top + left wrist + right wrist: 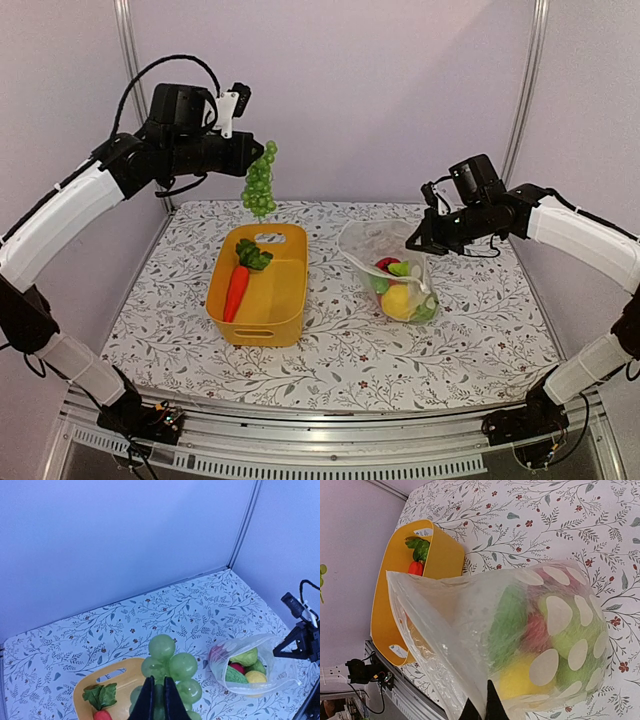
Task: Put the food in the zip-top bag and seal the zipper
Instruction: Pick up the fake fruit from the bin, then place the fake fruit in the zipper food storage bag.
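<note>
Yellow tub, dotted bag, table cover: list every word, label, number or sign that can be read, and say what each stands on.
No text can be read in any view.
White stickers at the rim of the yellow tub: print too small and blurred to read.
Zip-top bag: white dots only, no lettering.
Table cover: leaf and flower print, no words.

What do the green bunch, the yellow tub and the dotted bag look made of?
Green bunch: probably glossy, slightly translucent plastic; each ball carries a highlight.
Yellow tub: likely rigid moulded plastic, smooth, with a cut handle slot.
Dotted bag: thin clear film, wrinkled and floppy; the food shows through.
</note>
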{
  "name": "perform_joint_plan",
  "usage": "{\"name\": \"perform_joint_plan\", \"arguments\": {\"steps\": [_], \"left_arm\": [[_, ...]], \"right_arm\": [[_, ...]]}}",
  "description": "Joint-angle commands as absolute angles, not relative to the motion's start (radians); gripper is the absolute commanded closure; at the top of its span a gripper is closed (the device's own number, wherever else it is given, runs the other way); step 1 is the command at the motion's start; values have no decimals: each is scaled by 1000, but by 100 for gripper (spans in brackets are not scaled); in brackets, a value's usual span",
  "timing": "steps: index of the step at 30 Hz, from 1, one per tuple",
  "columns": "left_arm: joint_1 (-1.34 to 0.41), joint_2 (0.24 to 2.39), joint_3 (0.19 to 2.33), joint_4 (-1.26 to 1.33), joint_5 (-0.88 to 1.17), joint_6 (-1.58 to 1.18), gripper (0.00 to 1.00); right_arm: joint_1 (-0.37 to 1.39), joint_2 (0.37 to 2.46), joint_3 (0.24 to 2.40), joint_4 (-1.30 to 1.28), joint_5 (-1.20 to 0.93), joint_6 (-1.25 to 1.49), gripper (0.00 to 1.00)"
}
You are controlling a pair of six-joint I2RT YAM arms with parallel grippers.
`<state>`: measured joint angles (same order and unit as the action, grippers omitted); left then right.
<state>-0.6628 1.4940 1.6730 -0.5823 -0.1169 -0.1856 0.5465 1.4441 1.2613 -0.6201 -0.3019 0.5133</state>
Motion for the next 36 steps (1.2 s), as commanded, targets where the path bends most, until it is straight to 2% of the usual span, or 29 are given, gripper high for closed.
{"name": "perform_joint_plan", "arguments": {"steps": [1,16,28,36], "left_arm": [[-728,1476,1697,-413,-100,-208,100],[-954,1566,1622,22,-70,-247,100],[-1021,1732,1713,47,-8,-270,100],[-1033,1756,1657,54,8,-256,100]], "right_arm": [[541,1452,1286,-612,-325,528,100],[541,1445,1281,-606,-338,546,100],[541,1422,1283,-606,-386,569,100],[546,1410,1287,-592,-430,615,100]]}}
